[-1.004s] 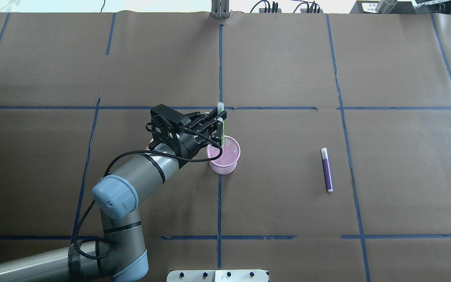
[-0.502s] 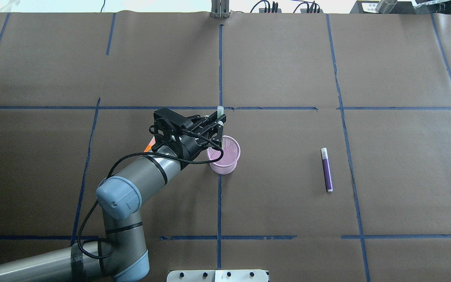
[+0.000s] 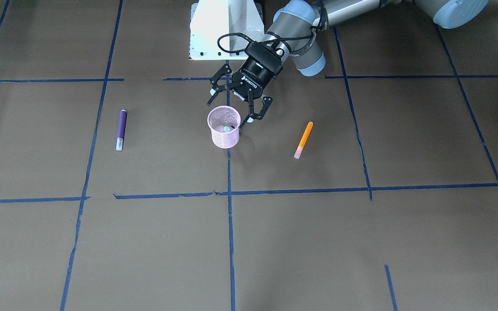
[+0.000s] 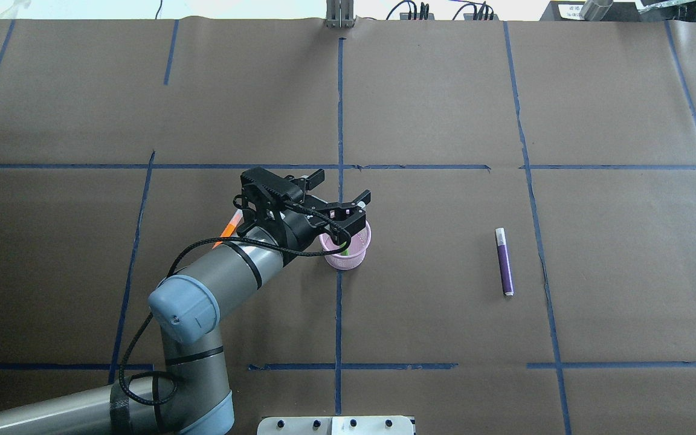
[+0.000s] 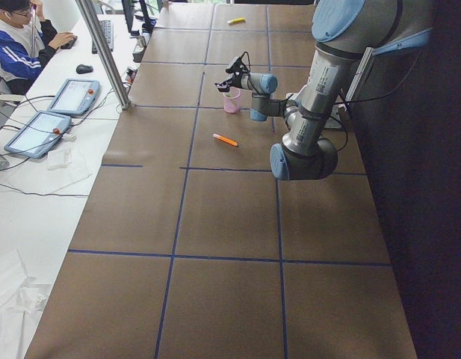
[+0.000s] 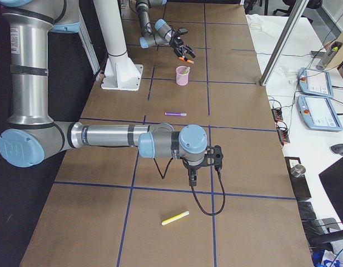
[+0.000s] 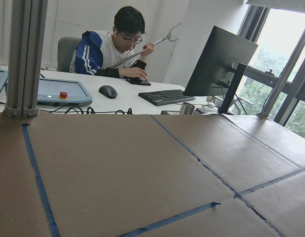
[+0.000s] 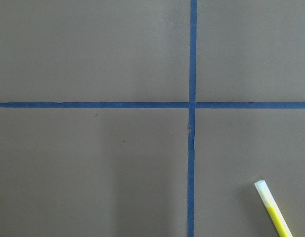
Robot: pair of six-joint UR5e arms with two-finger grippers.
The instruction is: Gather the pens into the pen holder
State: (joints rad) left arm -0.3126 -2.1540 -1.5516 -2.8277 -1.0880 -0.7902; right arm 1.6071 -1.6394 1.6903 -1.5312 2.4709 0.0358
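Pink pen holder [image 3: 224, 134] sits on a tape line on the worktop [image 3: 145, 242], with the green pen [image 3: 227, 128] inside, cap up. The left end effector [image 3: 231, 114] hovers just over the rim with its fingers spread wide and empty; a second ago it was pinching that pen above the cup. The orange pen [image 3: 304, 139] and purple pen [image 3: 121, 129] lie flat on either side. The right end effector [image 6: 193, 177] is near a yellow pen [image 6: 175, 218], open and empty.

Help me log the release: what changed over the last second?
The left pincer opened and let go of the green pen, which dropped from upright at the rim down into the pink mesh pen holder. The holder and the purple pen stayed where they were.
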